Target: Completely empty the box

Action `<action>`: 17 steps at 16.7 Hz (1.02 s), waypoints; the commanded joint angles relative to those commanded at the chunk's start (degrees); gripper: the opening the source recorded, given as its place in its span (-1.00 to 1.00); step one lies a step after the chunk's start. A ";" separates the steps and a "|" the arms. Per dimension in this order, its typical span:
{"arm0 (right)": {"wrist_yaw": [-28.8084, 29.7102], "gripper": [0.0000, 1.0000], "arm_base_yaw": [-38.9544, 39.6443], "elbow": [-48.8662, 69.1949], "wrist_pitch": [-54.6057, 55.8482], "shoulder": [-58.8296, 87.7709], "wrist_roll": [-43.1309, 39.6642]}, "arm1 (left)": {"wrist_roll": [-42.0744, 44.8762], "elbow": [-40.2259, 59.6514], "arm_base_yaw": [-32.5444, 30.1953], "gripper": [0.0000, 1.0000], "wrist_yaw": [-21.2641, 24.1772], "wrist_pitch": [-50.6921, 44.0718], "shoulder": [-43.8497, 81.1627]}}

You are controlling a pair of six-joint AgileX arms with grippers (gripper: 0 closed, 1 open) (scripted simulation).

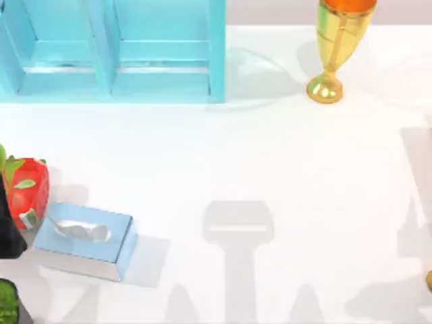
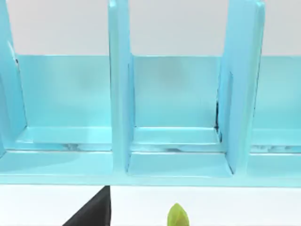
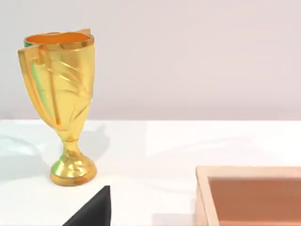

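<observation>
A bright white tabletop [image 1: 270, 155] spreads under even light, soft grey shadows pooling along its near edge. A pale blue shelf unit [image 1: 115, 54] with upright dividers stands at the far left. Behind it rises a plain, light grey wall [image 3: 188, 56].

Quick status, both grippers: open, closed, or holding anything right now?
Left gripper: at the table's left edge beside the red strawberry; fingers cannot be told.
Right gripper: cannot be told; its wrist view faces the gold trophy.
</observation>
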 joint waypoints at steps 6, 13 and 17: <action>-0.06 1.00 -2.52 6.10 -5.85 6.16 -2.71 | 0.00 0.00 0.00 1.00 0.00 0.00 0.00; -0.35 1.00 -12.68 32.97 -31.49 39.74 -13.10 | 0.00 0.00 0.00 1.00 0.00 0.00 0.00; -0.37 1.00 -19.41 49.30 -48.27 63.64 -19.52 | 0.00 0.00 0.00 1.00 0.00 0.00 0.00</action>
